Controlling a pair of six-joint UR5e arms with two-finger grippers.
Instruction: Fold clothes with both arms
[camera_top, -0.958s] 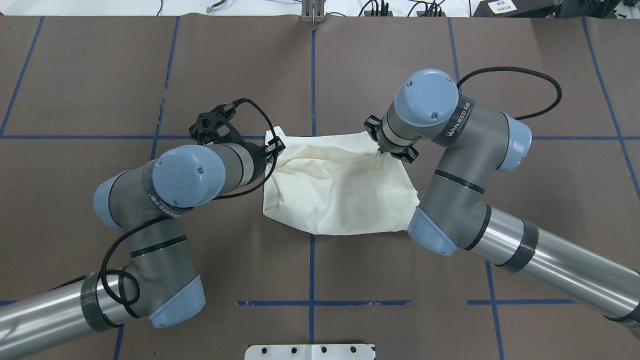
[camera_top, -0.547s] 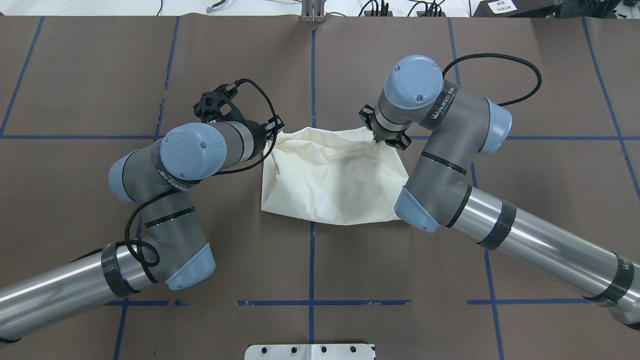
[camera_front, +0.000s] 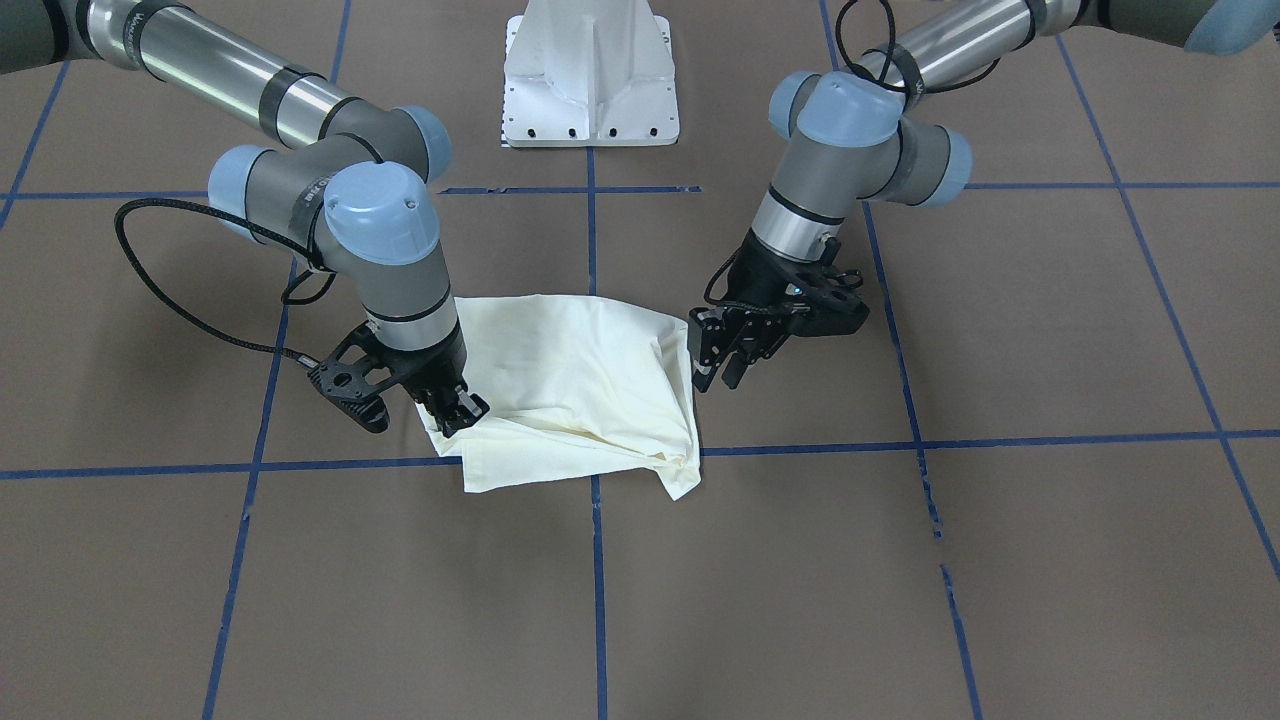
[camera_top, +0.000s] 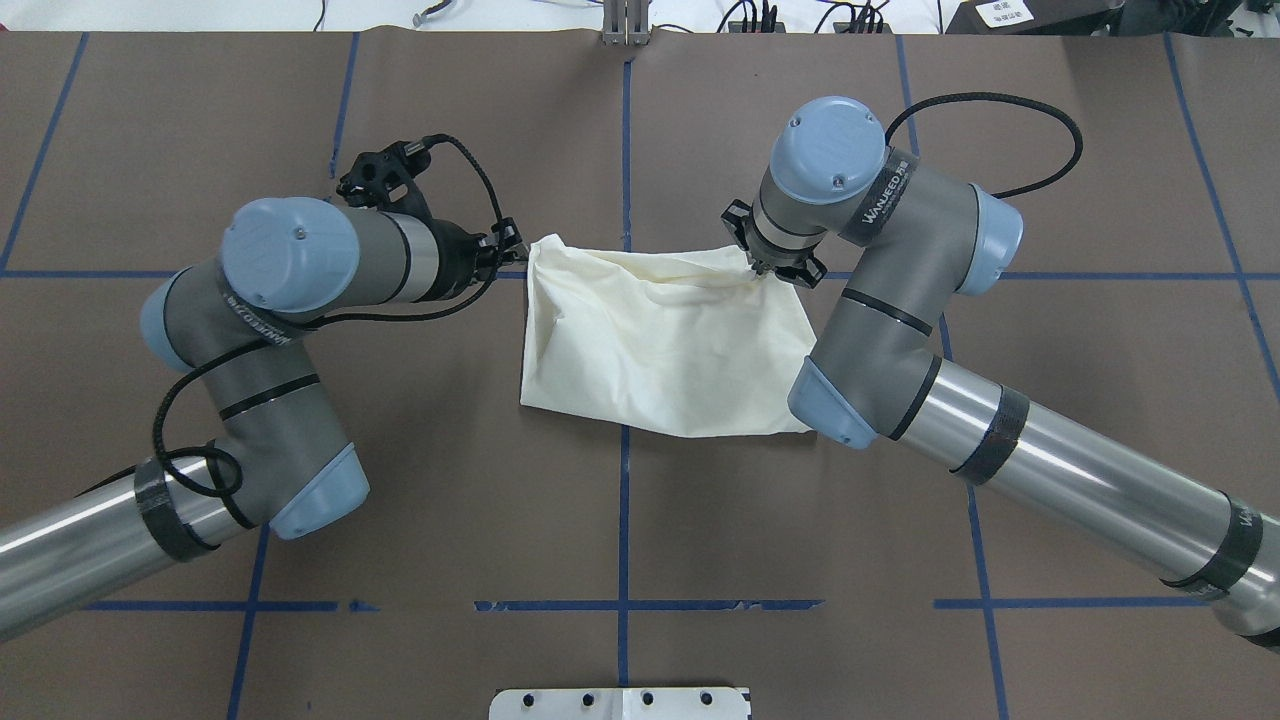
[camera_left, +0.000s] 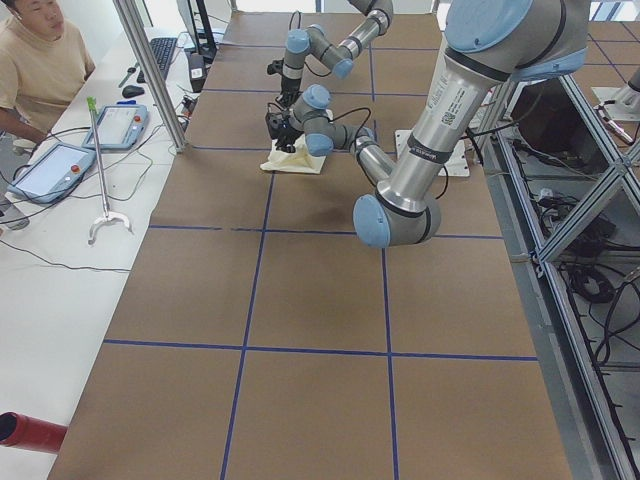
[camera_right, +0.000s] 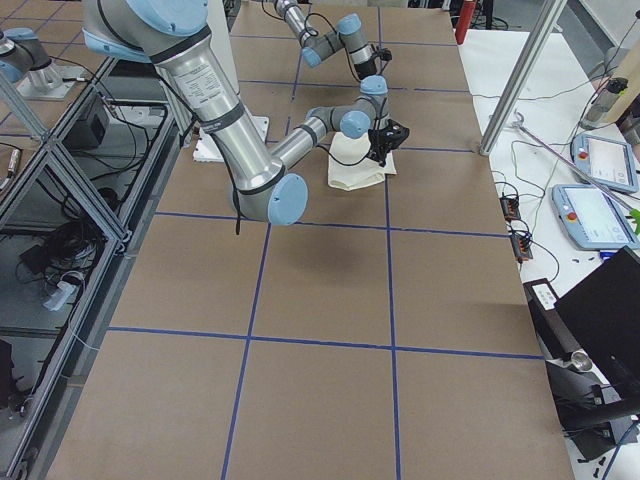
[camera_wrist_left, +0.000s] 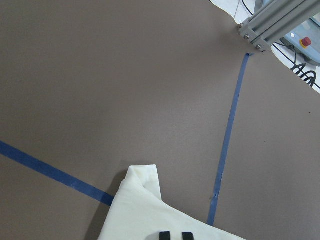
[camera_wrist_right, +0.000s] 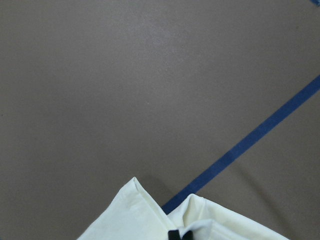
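The soft, wrinkled cream shirt (camera_top: 660, 340) lies as a rough rectangle on the matte brown surface (camera_top: 640, 540), one corner pinched in the right claw (camera_front: 462, 410), with the left claw (camera_front: 716, 370) spread apart just beside its edge.

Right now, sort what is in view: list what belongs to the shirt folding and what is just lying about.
Belongs to the job:
- cream-white fabric shirt
- black two-finger right gripper, shut on the shirt's corner
- black two-finger left gripper, open beside the shirt's edge

Just lying about:
- white metal pedestal base
- blue tape grid lines
- grey handheld control pendant on the side bench
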